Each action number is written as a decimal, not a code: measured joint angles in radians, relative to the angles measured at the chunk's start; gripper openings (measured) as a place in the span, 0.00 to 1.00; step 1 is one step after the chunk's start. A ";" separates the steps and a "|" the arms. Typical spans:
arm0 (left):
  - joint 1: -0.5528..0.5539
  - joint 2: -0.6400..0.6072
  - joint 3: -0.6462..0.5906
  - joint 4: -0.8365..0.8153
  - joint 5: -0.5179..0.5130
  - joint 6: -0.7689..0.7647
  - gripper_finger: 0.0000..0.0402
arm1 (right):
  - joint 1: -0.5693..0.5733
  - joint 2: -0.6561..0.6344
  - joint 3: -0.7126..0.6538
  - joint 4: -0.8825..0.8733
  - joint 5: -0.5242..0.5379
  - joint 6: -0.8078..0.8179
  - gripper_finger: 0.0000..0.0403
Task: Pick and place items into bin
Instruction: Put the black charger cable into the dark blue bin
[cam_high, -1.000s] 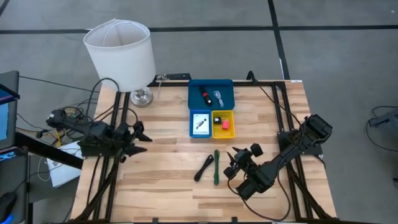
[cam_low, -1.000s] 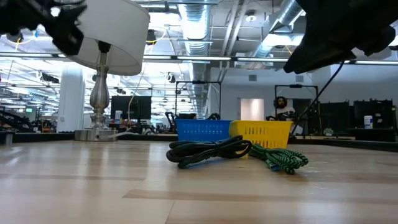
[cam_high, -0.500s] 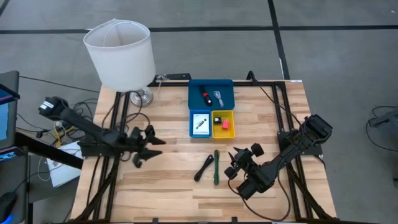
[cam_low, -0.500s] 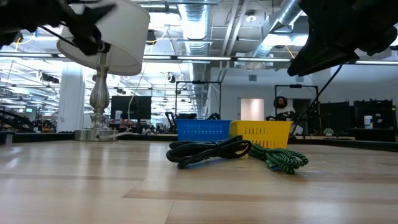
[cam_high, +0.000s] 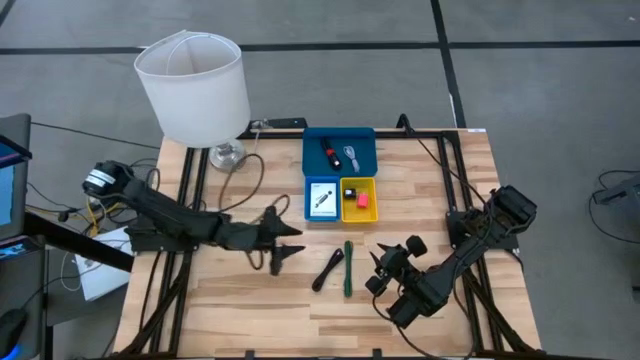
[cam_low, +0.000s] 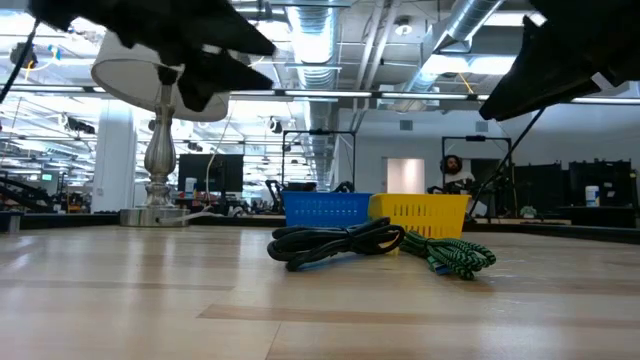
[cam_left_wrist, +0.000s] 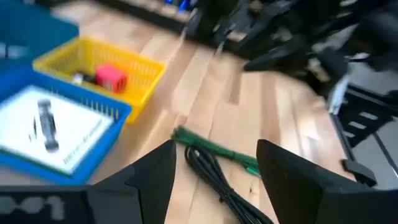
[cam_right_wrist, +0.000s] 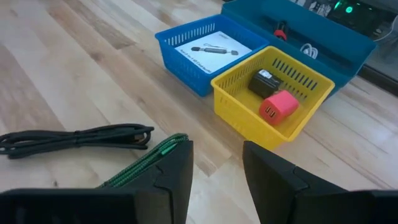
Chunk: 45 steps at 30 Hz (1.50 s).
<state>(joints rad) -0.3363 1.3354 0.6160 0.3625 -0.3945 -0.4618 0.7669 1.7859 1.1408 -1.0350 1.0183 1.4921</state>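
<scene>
Left hand (cam_high: 283, 245): jaws wide, empty, having advanced across wooden tabletop (cam_high: 250, 300) toward coiled black cable (cam_high: 328, 270) | slim green braided cable (cam_high: 347, 268) beside it | right hand (cam_high: 385, 272): half-open, waiting nearby.

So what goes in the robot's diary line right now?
left gripper: open, reaching toward coiled black cable | right gripper: open, empty, beside braided green cable | both cables on wooden table, outside the bins

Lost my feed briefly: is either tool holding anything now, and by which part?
Nothing is held. The left tool and right tool are both open and empty.
</scene>
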 joint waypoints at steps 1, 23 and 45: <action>0.002 0.026 0.031 -0.039 -0.001 -0.038 0.53 | 0.004 0.000 0.000 -0.001 0.000 0.000 0.33; -0.022 0.499 0.296 -0.137 0.049 -0.353 0.53 | 0.172 0.003 0.000 0.038 -0.031 0.079 0.33; -0.030 0.737 0.508 -0.221 0.098 -0.320 0.53 | 0.196 0.003 0.000 0.142 -0.053 0.051 0.33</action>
<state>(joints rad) -0.3660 2.0723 1.1238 0.1416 -0.2963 -0.7813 0.9627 1.7889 1.1408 -0.8933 0.9658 1.5433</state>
